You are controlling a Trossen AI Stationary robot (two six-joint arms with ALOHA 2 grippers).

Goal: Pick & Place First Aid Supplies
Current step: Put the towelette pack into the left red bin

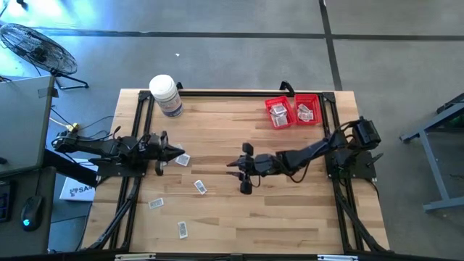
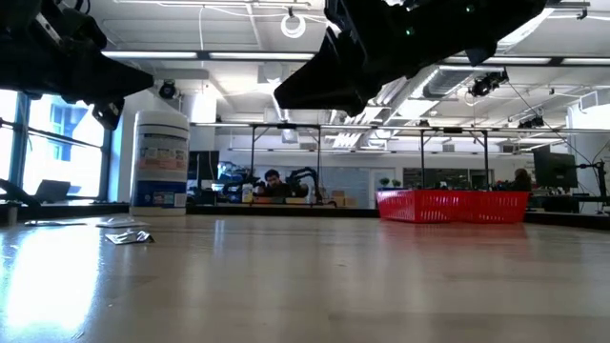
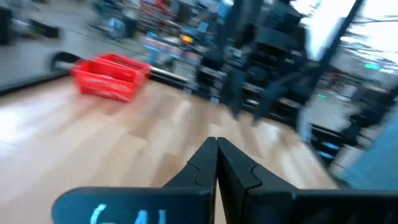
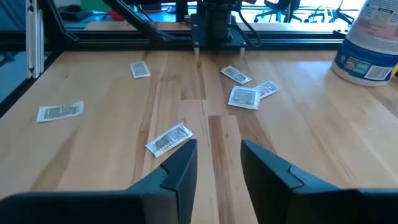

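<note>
The right tool (image 1: 245,174) hangs over the middle of the desk (image 1: 239,217) with its two fingers parted to a middling gap and nothing between them. The packet (image 1: 200,187) it faces lies flat on the wood just beyond those fingers, on the side away from the red baskets (image 1: 293,111). In the right wrist view that same packet (image 4: 169,138) sits just ahead of one fingertip (image 4: 180,163) and off the centre line of the gap, so I judge the tool must slide sideways before it comes down. The packet's long axis runs on a slant across the line of approach, which suggests a small wrist turn so the fingers close across its short side.

The left tool (image 1: 174,153) is pressed shut and holds nothing. It sits close to a little cluster of packets (image 1: 182,160) nearer the white bottle (image 1: 166,95). Measured from the slanted packet, both tools are near, but the right one points straight at it and is already parted, so it looks the likelier one to take it.

Further packets lie well away from the baskets, toward the desk's front edge: one (image 1: 156,204) and another (image 1: 183,230). The baskets already hold some packets, and most of the job seems left.
</note>
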